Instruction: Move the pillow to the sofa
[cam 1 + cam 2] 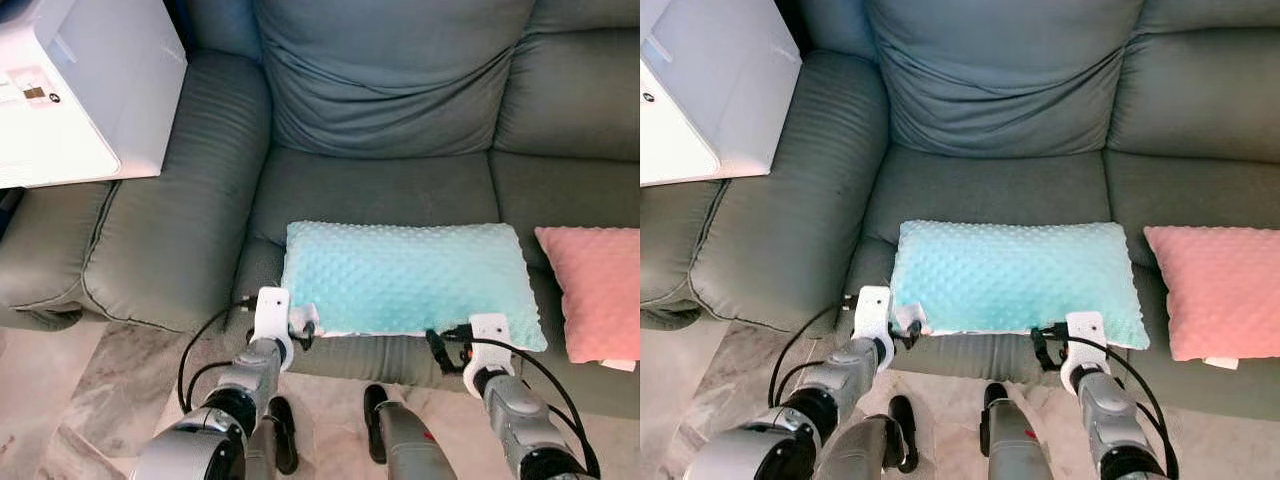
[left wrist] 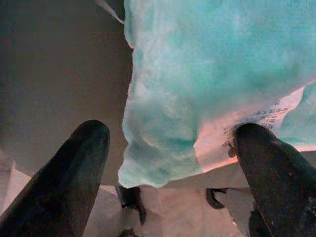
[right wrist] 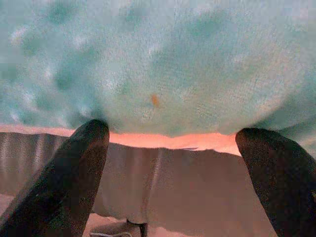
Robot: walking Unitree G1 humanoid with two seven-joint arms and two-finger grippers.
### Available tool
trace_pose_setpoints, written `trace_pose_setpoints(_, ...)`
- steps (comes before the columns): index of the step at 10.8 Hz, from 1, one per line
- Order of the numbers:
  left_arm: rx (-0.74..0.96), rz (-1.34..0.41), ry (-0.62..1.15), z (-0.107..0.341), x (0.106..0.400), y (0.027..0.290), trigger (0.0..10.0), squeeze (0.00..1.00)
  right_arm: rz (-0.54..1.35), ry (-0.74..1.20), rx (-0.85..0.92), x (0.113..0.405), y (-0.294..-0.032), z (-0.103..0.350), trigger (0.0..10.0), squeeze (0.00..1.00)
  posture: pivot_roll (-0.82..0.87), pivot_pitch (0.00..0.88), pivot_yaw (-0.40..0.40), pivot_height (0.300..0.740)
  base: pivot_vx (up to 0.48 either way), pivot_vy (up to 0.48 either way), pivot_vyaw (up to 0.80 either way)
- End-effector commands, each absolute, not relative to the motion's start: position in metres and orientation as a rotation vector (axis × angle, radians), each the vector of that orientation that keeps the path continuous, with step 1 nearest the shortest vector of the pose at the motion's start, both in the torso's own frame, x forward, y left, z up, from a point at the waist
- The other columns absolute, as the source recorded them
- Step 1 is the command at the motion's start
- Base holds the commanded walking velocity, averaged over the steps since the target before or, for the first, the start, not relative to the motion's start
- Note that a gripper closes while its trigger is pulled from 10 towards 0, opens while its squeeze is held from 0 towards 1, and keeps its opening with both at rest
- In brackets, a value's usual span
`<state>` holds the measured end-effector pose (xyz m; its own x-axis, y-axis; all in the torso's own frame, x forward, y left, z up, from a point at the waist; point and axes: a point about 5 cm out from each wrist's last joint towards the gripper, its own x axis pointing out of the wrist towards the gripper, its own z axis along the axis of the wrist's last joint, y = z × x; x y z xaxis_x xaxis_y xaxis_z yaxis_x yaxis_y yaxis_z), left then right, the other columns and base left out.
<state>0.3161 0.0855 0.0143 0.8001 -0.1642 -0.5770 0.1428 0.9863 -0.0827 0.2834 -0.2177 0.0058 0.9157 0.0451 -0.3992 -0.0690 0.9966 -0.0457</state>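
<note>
The turquoise dotted pillow (image 1: 408,284) lies flat on the seat of the grey-green sofa (image 1: 380,190), just ahead of both grippers. The left gripper (image 2: 170,163) is at its near left corner and the right gripper (image 3: 173,148) at its near edge, both with fingers spread wide and holding nothing. A pink pillow (image 1: 595,290) lies on the seat beyond the right gripper's outer side.

Home living room. Evidence: grey-green upholstered sofa (image 1: 380,190) with padded armrest (image 1: 170,220) and loose back cushions; teal dotted pillow (image 1: 410,275) and pink pillow (image 1: 595,290) lying on seat; pale marble-patterned tiled floor (image 1: 60,400) in front; white household appliance (image 1: 85,85) standing beside armrest.
</note>
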Motion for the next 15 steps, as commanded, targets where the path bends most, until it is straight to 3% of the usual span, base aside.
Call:
trace_pose_setpoints(1,-0.019,-0.135,0.666,0.004,0.307,0.090,10.0,0.00,0.061,0.450,-0.037,0.272,-0.215,-0.006,10.0,0.00,-0.16,0.394,0.112,0.740,0.000,0.000,0.00)
trace_pose_setpoints(5,0.013,-0.085,0.606,0.015,0.317,0.091,10.0,0.00,0.107,0.415,-0.031,0.275,-0.199,-0.005,10.0,0.00,-0.16,0.401,0.109,0.740,0.000,0.000,0.00)
trace_pose_setpoints(9,0.005,-0.070,0.594,0.015,0.317,0.088,10.0,0.00,0.058,0.379,-0.096,0.277,-0.211,0.000,10.0,0.00,-0.16,0.405,0.105,0.740,0.000,0.000,0.00)
trace_pose_setpoints(15,-0.006,-0.042,0.520,0.027,0.327,0.088,10.0,0.00,0.067,0.342,-0.097,0.281,-0.205,0.005,10.0,0.00,-0.15,0.407,0.102,0.740,0.000,0.000,0.00)
